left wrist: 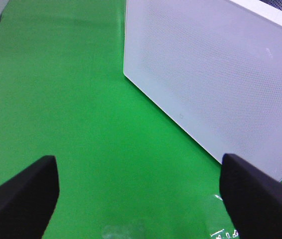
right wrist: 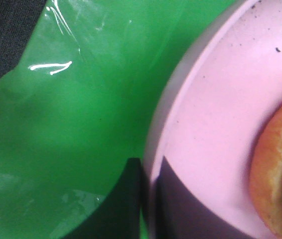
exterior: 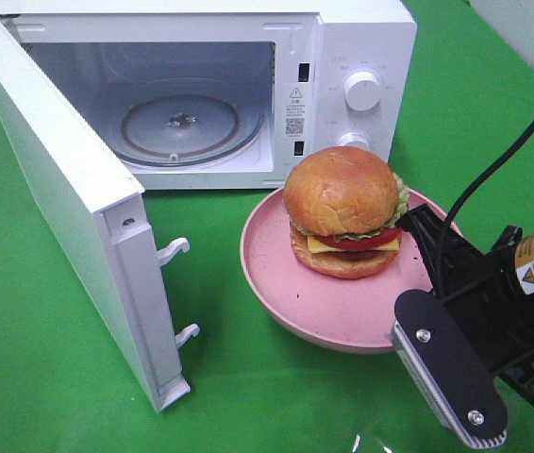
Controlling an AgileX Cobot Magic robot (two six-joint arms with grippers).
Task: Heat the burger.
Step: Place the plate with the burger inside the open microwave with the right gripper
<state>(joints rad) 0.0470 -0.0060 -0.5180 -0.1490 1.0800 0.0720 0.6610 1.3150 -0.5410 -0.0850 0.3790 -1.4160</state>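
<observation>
Pinching the pink plate [exterior: 276, 274] by its rim, the right tool [right wrist: 148, 167] sits near the burger [exterior: 344, 212].

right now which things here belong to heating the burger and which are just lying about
Part of the job: burger, pink plate under it, microwave with door open, glass turntable, right gripper shut on the plate's rim.
Just there: green cloth, left gripper open and holding nothing.
</observation>
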